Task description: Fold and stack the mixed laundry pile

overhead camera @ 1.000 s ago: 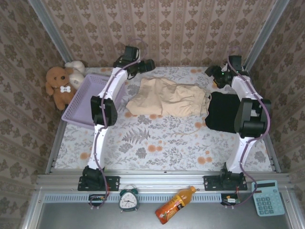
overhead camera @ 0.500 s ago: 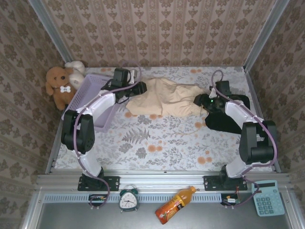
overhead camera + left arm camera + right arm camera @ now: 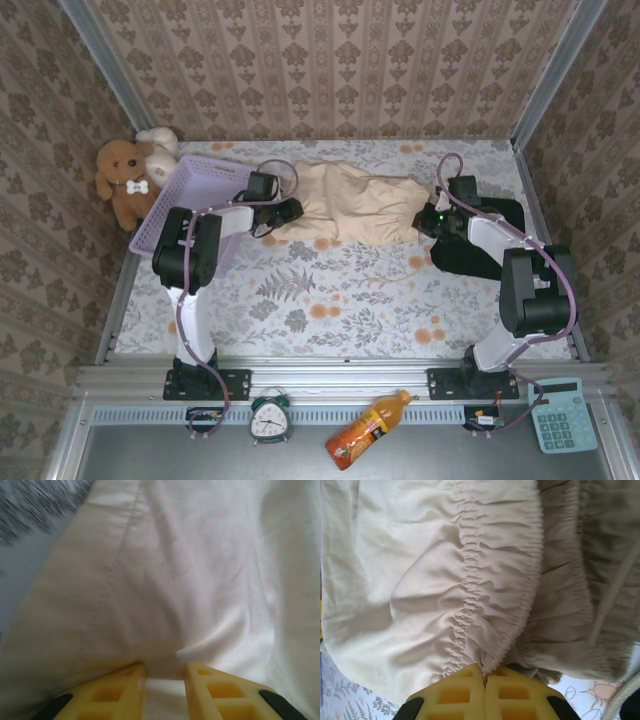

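The cream-beige garment (image 3: pixel 360 205) lies crumpled at the back middle of the table. My left gripper (image 3: pixel 292 212) is at its left end; in the left wrist view the yellow fingers (image 3: pixel 127 682) stand part open with the cream cloth (image 3: pixel 190 570) between and under them (image 3: pixel 165 672). My right gripper (image 3: pixel 424 222) is at its right end, shut (image 3: pixel 485 672) on the gathered edge of the cream garment (image 3: pixel 420 580). The black garment (image 3: pixel 465 260) lies flat at the right, partly under the right arm.
A lavender mesh basket (image 3: pixel 185 185) stands at the back left, with the left arm reaching past it. Two plush bears (image 3: pixel 122 175) sit in the left corner. The floral table cover (image 3: pixel 330 300) is bare in front. A clock, bottle and calculator lie on the near ledge.
Both arms came down from the back corners onto the ends of the cream garment. The right gripper closed on its cloth, the left only part way, and the garment has bunched a little narrower.
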